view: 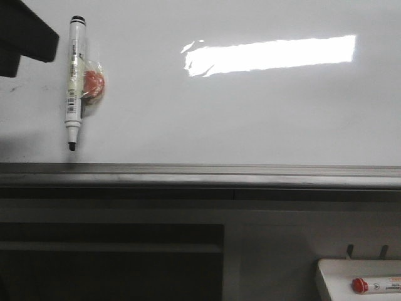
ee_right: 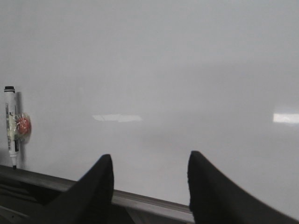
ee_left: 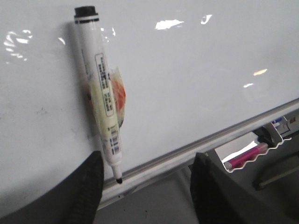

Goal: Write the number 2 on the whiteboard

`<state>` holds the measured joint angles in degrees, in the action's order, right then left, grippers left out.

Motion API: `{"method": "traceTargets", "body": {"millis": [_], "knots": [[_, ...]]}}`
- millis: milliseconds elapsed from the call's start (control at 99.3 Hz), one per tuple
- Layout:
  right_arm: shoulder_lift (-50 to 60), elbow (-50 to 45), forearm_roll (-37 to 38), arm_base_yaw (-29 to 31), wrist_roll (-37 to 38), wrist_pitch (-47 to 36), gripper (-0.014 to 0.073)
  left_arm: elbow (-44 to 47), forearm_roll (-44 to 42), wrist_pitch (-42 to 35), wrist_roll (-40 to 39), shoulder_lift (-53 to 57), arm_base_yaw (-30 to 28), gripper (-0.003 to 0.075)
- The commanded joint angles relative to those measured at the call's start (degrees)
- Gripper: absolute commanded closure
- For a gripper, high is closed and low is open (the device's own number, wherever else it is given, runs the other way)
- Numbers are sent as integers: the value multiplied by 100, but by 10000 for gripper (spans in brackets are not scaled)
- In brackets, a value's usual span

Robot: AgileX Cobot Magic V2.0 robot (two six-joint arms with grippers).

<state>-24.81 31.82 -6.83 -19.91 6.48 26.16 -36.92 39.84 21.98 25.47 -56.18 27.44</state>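
Office or classroom setting: glossy whiteboard (view: 250, 106) with grey metal rail (view: 200, 175), marker (view: 75, 81) stuck on, marker tray (view: 360, 279) below.

marker (view: 76, 80) on the whiteboard (view: 250, 113) at left, rail (view: 200, 175) below, tray (view: 357, 276) at lower right

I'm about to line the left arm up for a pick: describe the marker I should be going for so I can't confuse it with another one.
Find the whiteboard filling the front view, and go to its left part above the grey rail. The black-capped marker sits there against the board, uncapped tip pointing down, with an orange-red blob taped beside it. The red-capped marker lies in the small white tray instead.
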Motion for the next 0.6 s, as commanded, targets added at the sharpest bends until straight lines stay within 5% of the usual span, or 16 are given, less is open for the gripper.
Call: {"method": "traceTargets", "body": {"millis": [0, 242, 524, 594], "knots": [[-74, 220, -22, -2, -54, -186, 267, -195, 171, -806, 13, -275, 200, 370], [-74, 220, -36, -2, -54, 345, 267, -195, 171, -1041, 13, -979, 237, 474], [-74, 220, -36, -2, -54, 337, 267, -195, 171, -1339, 3, -1250, 237, 743], [-74, 220, -36, -2, -54, 308, 267, -195, 159, -1374, 3, -1250, 237, 741]]}}
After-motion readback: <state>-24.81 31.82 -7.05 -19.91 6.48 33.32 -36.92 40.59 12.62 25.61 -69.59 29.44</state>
